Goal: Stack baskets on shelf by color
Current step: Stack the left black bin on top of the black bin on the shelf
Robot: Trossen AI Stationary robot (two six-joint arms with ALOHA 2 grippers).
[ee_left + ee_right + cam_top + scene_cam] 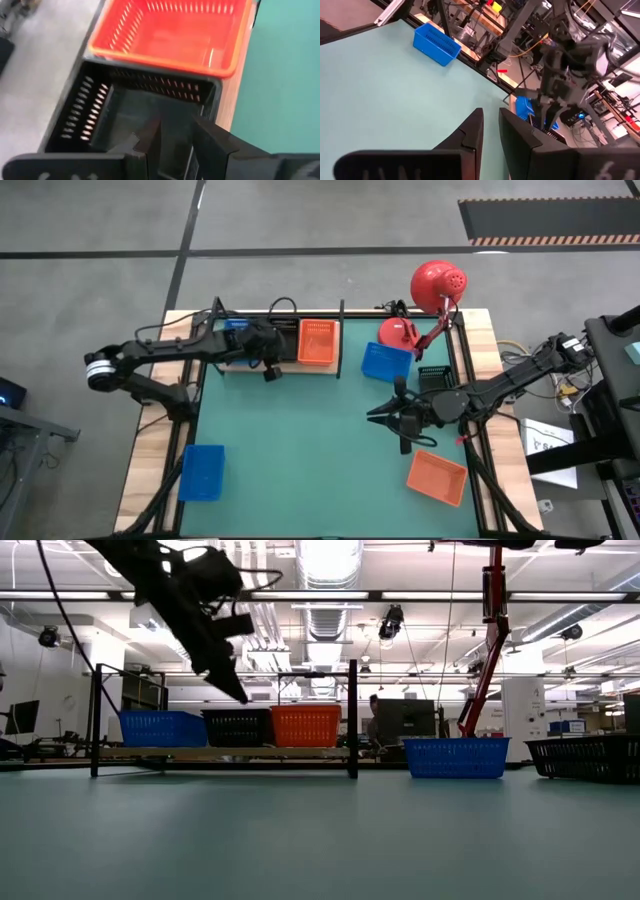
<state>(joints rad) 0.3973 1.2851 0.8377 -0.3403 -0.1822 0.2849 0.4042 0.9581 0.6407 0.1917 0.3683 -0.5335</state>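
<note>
**Three baskets on the shelf, four still loose on the desk**

While the left claw (268, 370) hangs just above the black basket (145, 115) on the shelf (330, 369), its fingers stand slightly apart and grip nothing, so the step in hand looks like the end of a placement. In the low view the shelf carries a blue basket (163, 728), the black one and an orange basket (306, 725) abreast, one colour to each place.

The right claw (385, 415) waits over the middle of the green mat (300, 440), its fingers close together with a thin gap and nothing between them. Loose ones remain: a blue basket (386, 362) beside the red lamp (437, 285), a second black basket (437, 378) at the desk's right edge, an orange basket (437, 477) near the front right, and another blue basket (201, 472) at front left.

The next move would call for lifting one of these and nesting it on its colour mate.

Only the low view shows all three on the shelf clearly; from above, the left arm hides most of the blue and black. Only the high view shows both front baskets.
</note>
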